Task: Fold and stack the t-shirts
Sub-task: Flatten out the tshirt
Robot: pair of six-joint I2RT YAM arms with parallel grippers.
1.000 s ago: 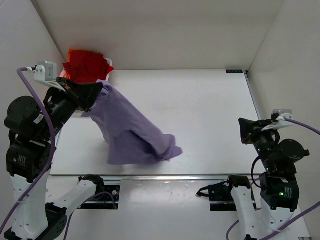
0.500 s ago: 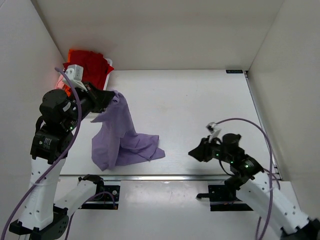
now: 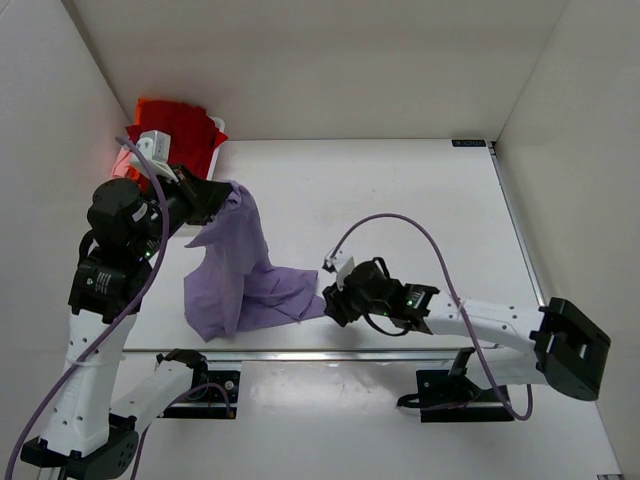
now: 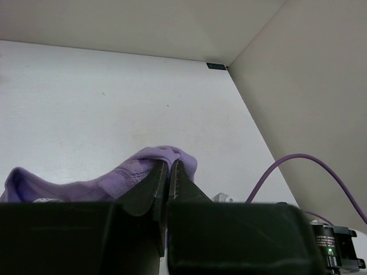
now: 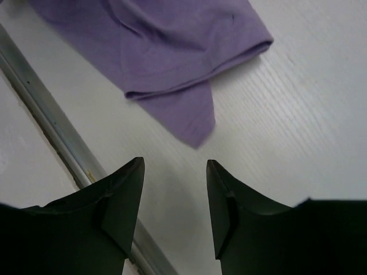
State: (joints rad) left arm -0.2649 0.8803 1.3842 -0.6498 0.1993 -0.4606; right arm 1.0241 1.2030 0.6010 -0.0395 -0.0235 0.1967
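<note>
Cloth partly out of sight
The lavender t-shirt (image 5: 166, 46) runs off the right wrist view's top edge; the left gripper (image 4: 171, 167) hides most of it in its own view.

The lavender t-shirt (image 3: 240, 270) hangs pinched at a bunched fold in the left gripper (image 4: 170, 166). It drapes down below it to lie rumpled on the table. A hem corner lies just ahead of the spread-fingered right gripper (image 5: 175, 166), untouched. A crumpled red t-shirt (image 3: 175, 125) sits behind the left gripper.
</note>
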